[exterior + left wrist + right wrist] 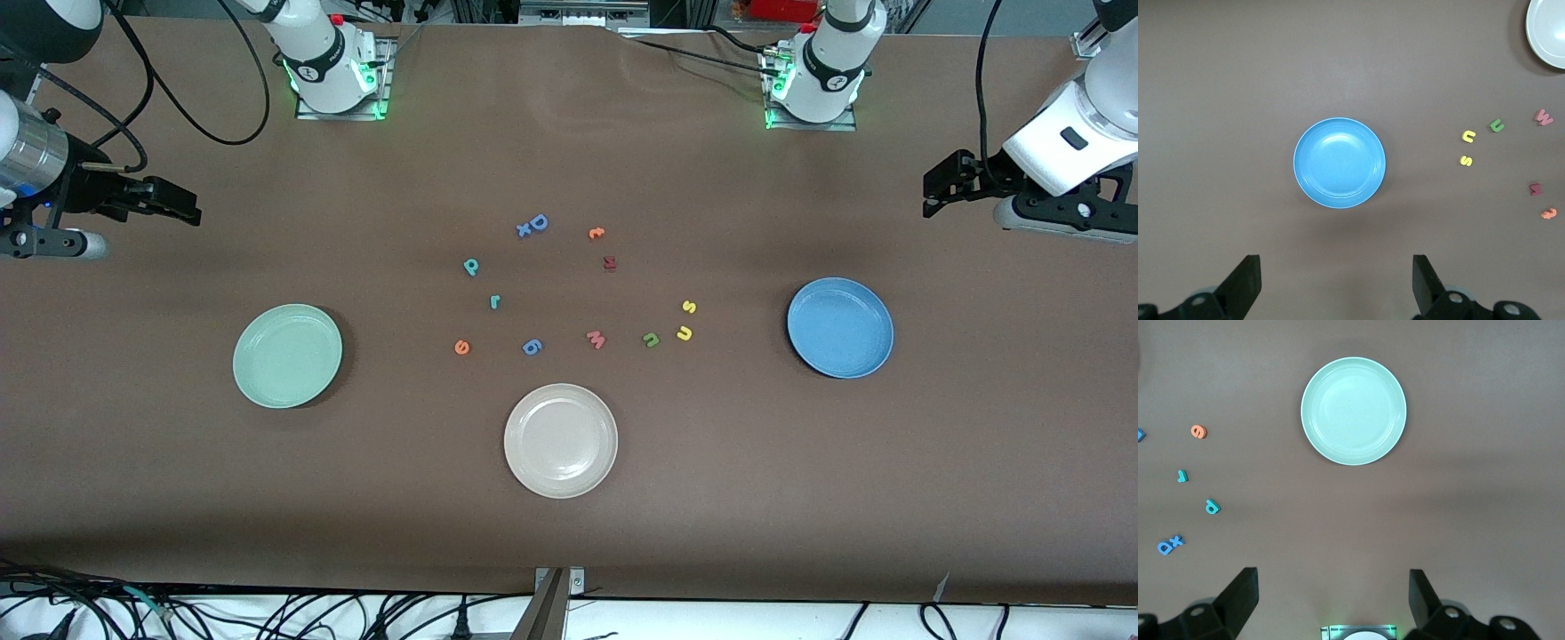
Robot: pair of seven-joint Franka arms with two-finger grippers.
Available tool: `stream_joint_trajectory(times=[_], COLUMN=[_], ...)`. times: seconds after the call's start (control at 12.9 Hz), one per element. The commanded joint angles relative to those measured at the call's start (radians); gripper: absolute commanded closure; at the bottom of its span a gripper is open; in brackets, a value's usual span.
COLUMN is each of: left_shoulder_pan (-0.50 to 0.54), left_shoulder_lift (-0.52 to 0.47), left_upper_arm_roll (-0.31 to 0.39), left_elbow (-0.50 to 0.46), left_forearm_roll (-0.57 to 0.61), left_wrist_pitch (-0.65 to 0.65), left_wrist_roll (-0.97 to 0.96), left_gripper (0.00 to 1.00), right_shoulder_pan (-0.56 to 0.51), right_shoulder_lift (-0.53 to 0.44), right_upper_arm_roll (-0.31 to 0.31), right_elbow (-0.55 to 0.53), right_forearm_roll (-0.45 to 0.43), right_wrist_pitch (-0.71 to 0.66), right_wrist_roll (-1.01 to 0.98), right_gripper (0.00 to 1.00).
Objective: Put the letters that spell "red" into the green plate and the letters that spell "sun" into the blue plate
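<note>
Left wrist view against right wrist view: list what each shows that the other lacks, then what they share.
Only the left wrist view: the blue plate, the yellow "s", yellow "u", green "n", the pink "m", and the beige-white plate's edge.

Only the right wrist view: the green plate, the orange "e", teal "r", teal "d", and the blue "D".

Both: brown tabletop and that arm's own open pincer, left pincer, right pincer.
</note>
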State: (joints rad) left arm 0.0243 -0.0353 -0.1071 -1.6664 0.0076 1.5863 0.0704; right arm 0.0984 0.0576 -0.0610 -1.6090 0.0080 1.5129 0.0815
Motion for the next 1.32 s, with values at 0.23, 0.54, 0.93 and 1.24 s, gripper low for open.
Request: stream_joint_trajectory(times=[0.23,0.54,0.93,1.24], left_shoulder_pan=[0.008,0.009,0.019,0.017], left_shoulder_lift=[-0.009,-0.006,-0.002,0.009], left_upper_arm_roll=[-0.002,0.001,0.000,-0.002], left_elbow=[-0.004,0.001,0.001,0.004], left_forearm_roll=[-0.029,-0.029,-0.029,-0.028], left_wrist_pitch=[-0.005,-0.005,-0.005,-0.006], left_wrist_roll=[0.019,0.017,0.029,0.034], left_gripper=[0.00,0.00,0.00,0.00], right_shoulder_pan=[0.004,0.004,0.006,0.011], right_shoulder_lift=[0.002,0.002,0.005,0.021], right_upper_arm_roll=[-0.008,-0.010,-0.010,-0.006], right_elbow=[0.014,0.012,0.009,0.012], right_forearm_roll=[0.015,0.017,0.017,0.024], right_wrist_pitch=[-0.014,-0.014,-0.010,0.000], right_wrist_roll=[-0.012,-0.012,-0.009,0.006], right_gripper=[0.00,0.00,0.00,0.00])
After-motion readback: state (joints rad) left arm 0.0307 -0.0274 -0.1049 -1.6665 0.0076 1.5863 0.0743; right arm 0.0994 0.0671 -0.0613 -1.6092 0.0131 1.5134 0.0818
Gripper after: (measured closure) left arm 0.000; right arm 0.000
